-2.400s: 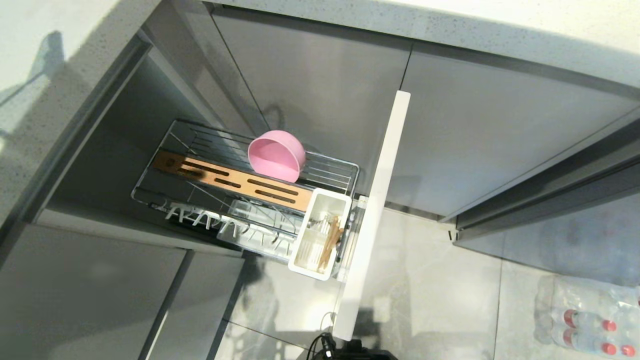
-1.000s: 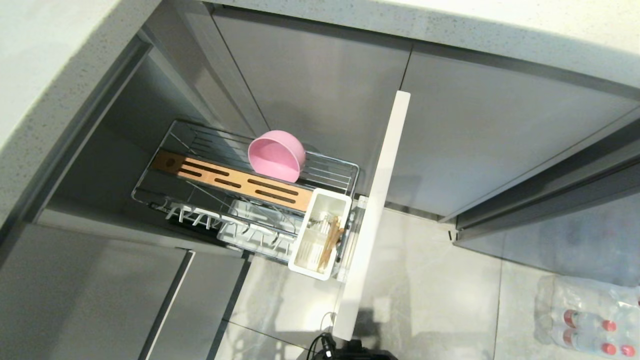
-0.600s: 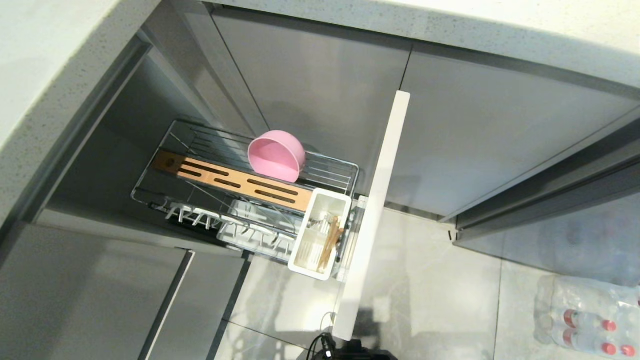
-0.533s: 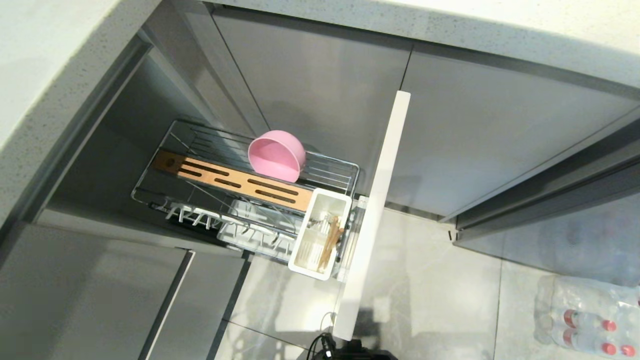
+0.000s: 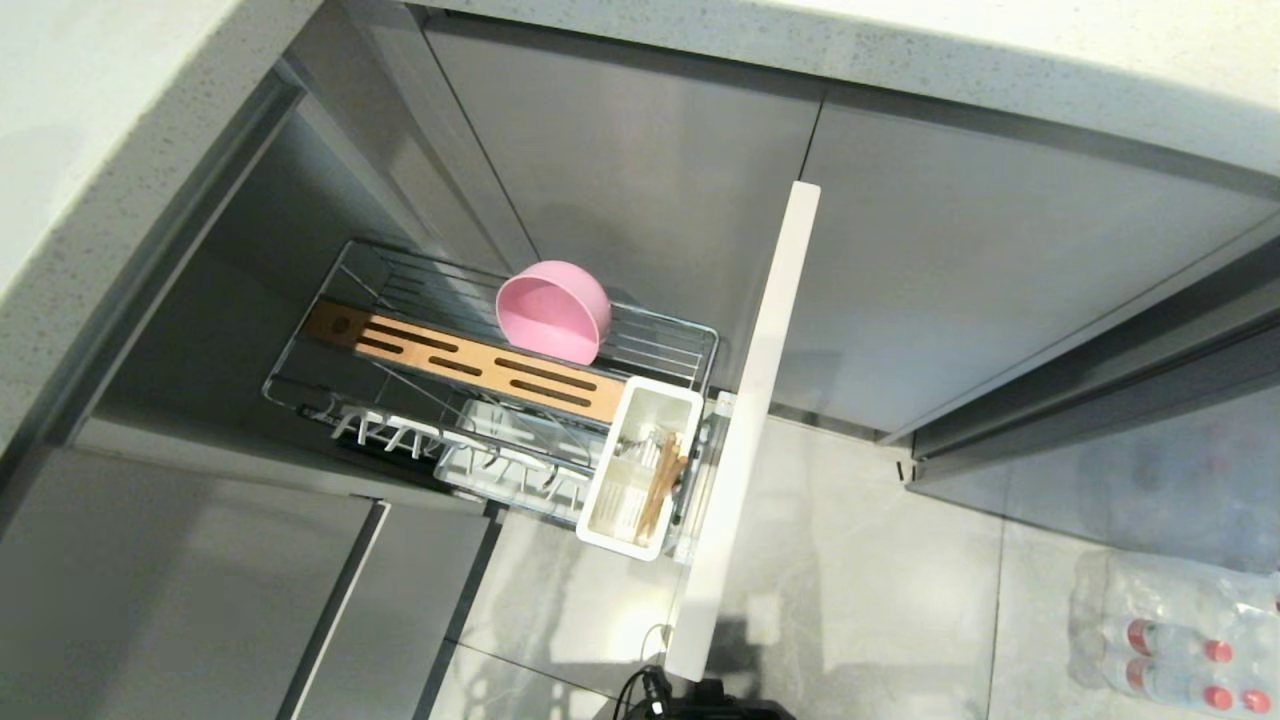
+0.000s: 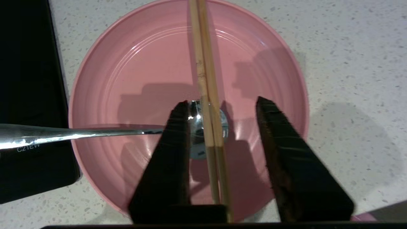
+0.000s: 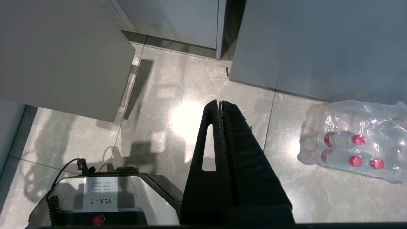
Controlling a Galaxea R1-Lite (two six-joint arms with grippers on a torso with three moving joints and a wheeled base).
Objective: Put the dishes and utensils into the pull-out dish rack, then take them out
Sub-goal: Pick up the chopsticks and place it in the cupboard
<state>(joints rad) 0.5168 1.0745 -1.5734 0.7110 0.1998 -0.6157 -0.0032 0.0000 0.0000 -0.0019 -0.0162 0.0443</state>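
Left claw (image 6: 219, 111) hangs spread over the pink plate (image 6: 133, 79) on the speckled desk (image 6: 343, 63), one finger either side of the chopsticks (image 6: 203, 63) lying across it, nothing pinched yet. It looks like the loading step, with the chopsticks as the next pick: the claw would need to drop and close squarely on both sticks without snagging the spoon (image 6: 79, 133) under them. Count on the plate: two chopsticks, one spoon. Over in the pull-out rack (image 5: 660, 340), one pink bowl (image 5: 553, 310) sits tilted on the wires, and the white cup (image 5: 650, 400) already holds some sticks, too jumbled to number. Right claw (image 7: 221, 105) is pressed together, parked above the floor.
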